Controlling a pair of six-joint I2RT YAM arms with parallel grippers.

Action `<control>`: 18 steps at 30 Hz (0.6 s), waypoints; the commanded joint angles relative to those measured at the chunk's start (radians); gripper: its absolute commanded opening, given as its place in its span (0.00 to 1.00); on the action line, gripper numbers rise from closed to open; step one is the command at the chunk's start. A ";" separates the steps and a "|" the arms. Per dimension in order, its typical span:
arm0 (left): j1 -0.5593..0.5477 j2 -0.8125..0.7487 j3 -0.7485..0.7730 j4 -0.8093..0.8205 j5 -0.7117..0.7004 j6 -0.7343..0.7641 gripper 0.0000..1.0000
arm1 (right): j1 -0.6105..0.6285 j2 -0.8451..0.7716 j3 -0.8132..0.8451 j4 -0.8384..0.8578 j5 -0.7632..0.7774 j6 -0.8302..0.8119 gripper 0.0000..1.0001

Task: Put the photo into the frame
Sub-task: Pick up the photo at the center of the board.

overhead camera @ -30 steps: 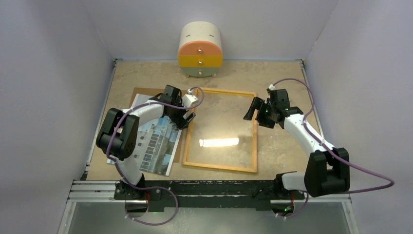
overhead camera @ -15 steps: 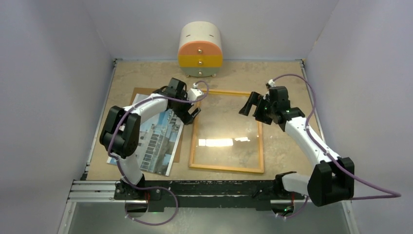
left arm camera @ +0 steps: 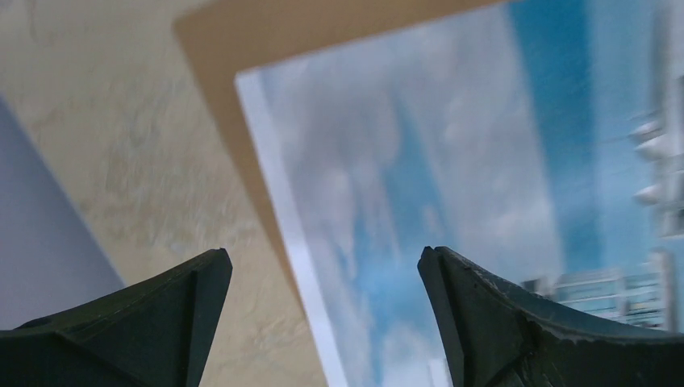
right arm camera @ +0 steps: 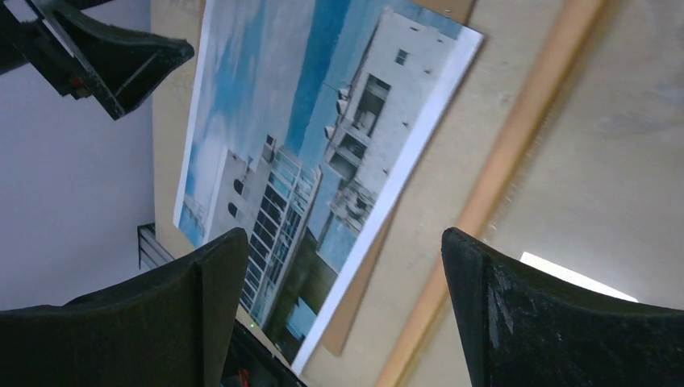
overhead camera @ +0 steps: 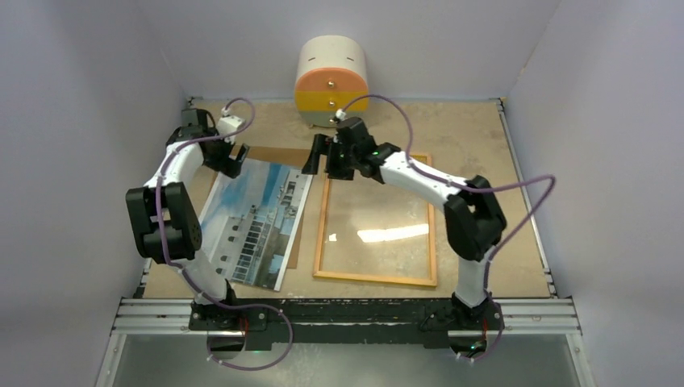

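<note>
The photo (overhead camera: 256, 216) of a white building under blue sky lies picture side up on the table, left of the frame (overhead camera: 321, 223). The frame lies flat, its wood-coloured rails around a pane that catches a glare. My left gripper (overhead camera: 232, 159) hangs open over the photo's far left corner. In the left wrist view the gripper (left arm camera: 323, 270) straddles the photo's (left arm camera: 452, 161) white edge with nothing between its fingers. My right gripper (overhead camera: 317, 157) is open above the gap between the photo (right arm camera: 298, 145) and the frame's rail (right arm camera: 516, 137), holding nothing.
A brown board (overhead camera: 260, 152) lies under the photo and shows along its far edge and right side. A round cabinet (overhead camera: 332, 83) with orange and yellow drawers stands at the back wall. Walls close in the table on three sides.
The frame slid a little to the right and was let go. Both arms then swung left: the left gripper to the photo's far left corner, the right gripper across to the frame's far left corner.
</note>
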 commanded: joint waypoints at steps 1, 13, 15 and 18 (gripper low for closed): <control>0.069 -0.020 -0.104 0.061 -0.135 0.108 0.95 | 0.045 0.146 0.152 0.017 0.022 0.070 0.90; 0.082 -0.009 -0.295 0.236 -0.236 0.136 0.94 | 0.066 0.347 0.274 0.030 0.092 0.142 0.88; 0.082 -0.006 -0.302 0.237 -0.228 0.138 0.94 | 0.066 0.372 0.296 0.014 0.093 0.142 0.88; 0.082 -0.006 -0.309 0.236 -0.219 0.139 0.94 | 0.064 0.400 0.319 -0.003 0.111 0.142 0.88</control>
